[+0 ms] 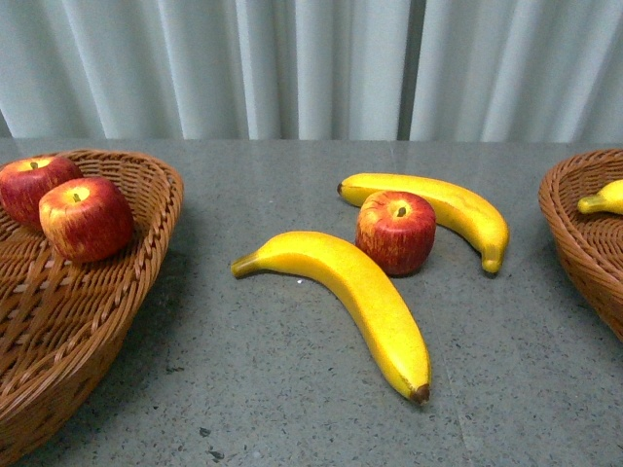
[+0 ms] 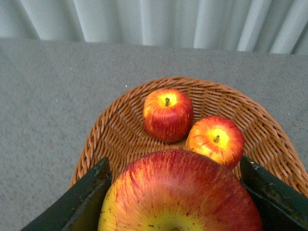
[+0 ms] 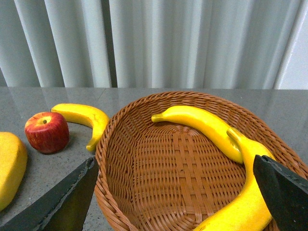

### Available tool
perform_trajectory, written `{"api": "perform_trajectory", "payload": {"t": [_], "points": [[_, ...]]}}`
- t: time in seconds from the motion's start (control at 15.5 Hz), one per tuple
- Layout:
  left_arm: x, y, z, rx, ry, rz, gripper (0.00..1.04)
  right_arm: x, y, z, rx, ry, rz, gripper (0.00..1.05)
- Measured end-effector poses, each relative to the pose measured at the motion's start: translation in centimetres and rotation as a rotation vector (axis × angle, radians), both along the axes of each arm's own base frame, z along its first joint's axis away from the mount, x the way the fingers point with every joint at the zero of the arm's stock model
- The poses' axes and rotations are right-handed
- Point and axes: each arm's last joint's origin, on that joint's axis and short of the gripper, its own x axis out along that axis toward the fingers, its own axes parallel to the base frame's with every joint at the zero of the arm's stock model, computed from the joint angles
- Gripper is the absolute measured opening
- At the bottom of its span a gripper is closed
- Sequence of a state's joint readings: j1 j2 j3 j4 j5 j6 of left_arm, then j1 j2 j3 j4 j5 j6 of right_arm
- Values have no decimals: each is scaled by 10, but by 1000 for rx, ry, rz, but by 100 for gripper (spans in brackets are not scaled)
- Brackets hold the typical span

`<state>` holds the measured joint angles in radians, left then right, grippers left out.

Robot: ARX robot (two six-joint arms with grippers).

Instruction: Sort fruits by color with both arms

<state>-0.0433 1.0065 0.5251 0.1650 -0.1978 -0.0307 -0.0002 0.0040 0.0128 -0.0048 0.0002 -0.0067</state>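
Fingers (image 2: 89, 192) on the left are clamping an apple (image 2: 180, 192) just over the left basket (image 2: 115, 130), so they should be opening low, beside the two apples (image 2: 168, 114) lying there. Right fingers (image 3: 72, 197) are gaping empty over the banana basket (image 3: 144, 159); farther off, another apple (image 1: 395, 232) is waiting on the table (image 1: 243, 409).

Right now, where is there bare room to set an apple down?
Left basket: bare weave nearer the robot than its two apples; far end crowded. Table is bare between that basket and the near banana.
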Motion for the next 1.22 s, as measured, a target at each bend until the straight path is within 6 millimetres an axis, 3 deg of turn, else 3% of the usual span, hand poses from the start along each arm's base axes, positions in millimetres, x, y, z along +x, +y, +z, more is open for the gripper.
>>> {"api": "perform_trajectory", "payload": {"t": [0.13, 0.32, 0.45, 0.58, 0.71, 0.77, 0.84, 1.09, 1.22], "points": [[-5, -2, -8, -68, 13, 8, 100, 0, 0, 0, 0, 0, 0, 98], [-4, -19, 10, -77, -69, -64, 98, 0, 0, 0, 0, 0, 0, 98], [10, -41, 31, -54, -160, -196, 98, 0, 0, 0, 0, 0, 0, 98], [30, -63, 36, 0, -138, -355, 98, 0, 0, 0, 0, 0, 0, 98], [67, -89, 24, 68, -64, -517, 98, 0, 0, 0, 0, 0, 0, 98], [102, -105, 9, 124, 30, -607, 98, 0, 0, 0, 0, 0, 0, 98], [113, -117, 1, 149, 61, -645, 98, 0, 0, 0, 0, 0, 0, 98], [131, -179, -32, 183, 154, -881, 98, 0, 0, 0, 0, 0, 0, 98], [140, -189, -35, 190, 156, -898, 98, 0, 0, 0, 0, 0, 0, 98]]}}
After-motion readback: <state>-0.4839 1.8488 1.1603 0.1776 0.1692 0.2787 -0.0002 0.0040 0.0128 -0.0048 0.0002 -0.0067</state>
